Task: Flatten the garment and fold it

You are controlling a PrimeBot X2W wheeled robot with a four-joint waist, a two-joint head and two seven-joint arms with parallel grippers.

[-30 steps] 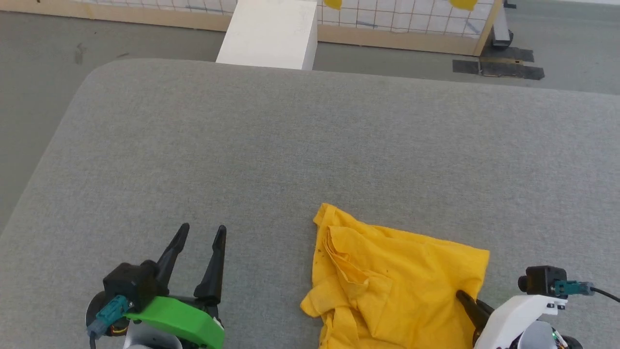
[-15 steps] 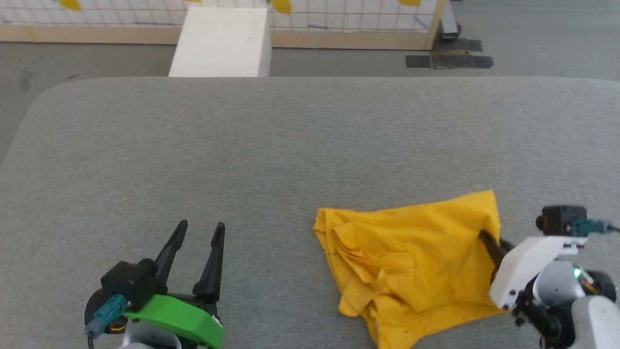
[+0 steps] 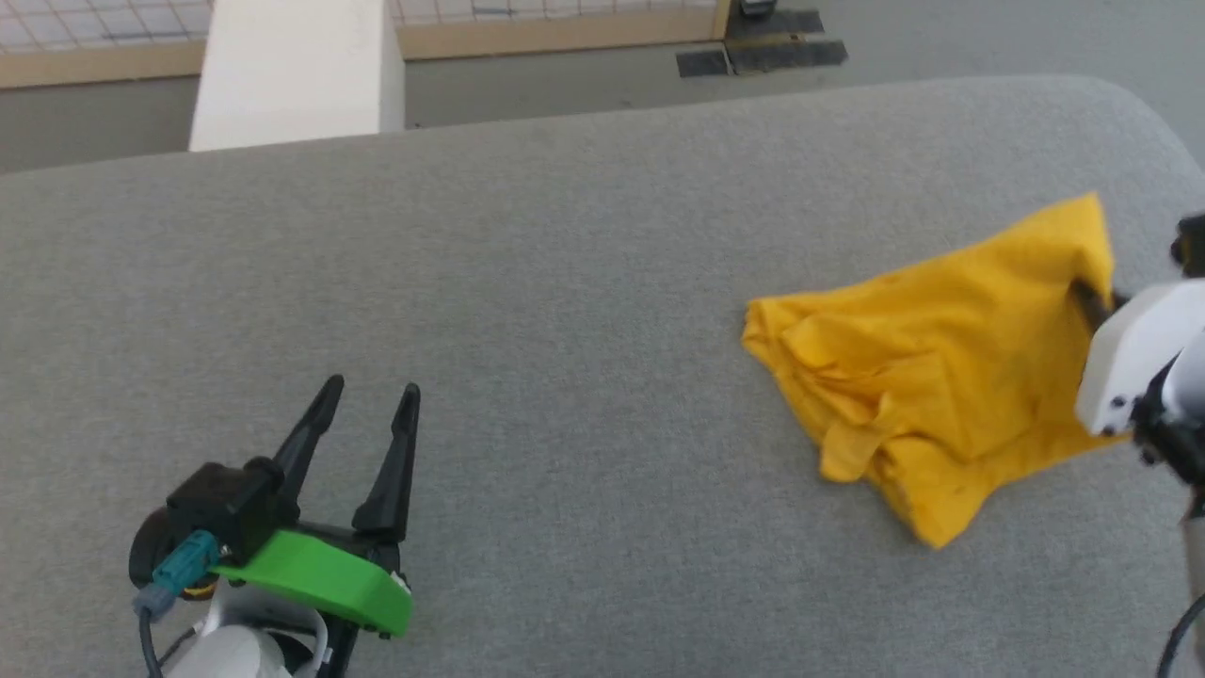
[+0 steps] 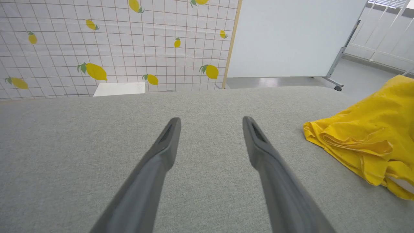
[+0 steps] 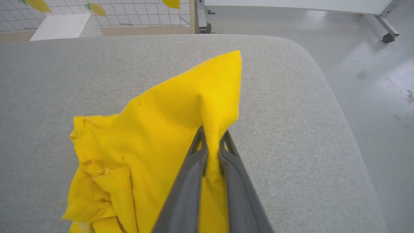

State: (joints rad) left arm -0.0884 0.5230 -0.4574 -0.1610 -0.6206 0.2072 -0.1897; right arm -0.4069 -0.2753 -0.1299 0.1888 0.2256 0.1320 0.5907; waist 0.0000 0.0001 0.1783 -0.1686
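The garment is a crumpled bright yellow shirt lying at the right of the grey padded table. Its right edge is lifted into a peak. My right gripper is shut on that raised edge, with a fold of yellow cloth pinched between the two fingers; in the head view the gripper meets the cloth at the far right. The garment also lies at the right of the left wrist view. My left gripper hovers open over bare table at the lower left, well apart from the cloth, nothing between its fingers.
A white box stands on the floor beyond the table's far edge. The table's rounded right corner is close to the held cloth, with grey floor beyond. A lemon-print grid screen and a white board on wheels stand behind.
The head camera has swung, shifting the whole picture. My right gripper has carried the garment's edge up and away from me, stretching the cloth toward the table's right side. The left gripper stays open.
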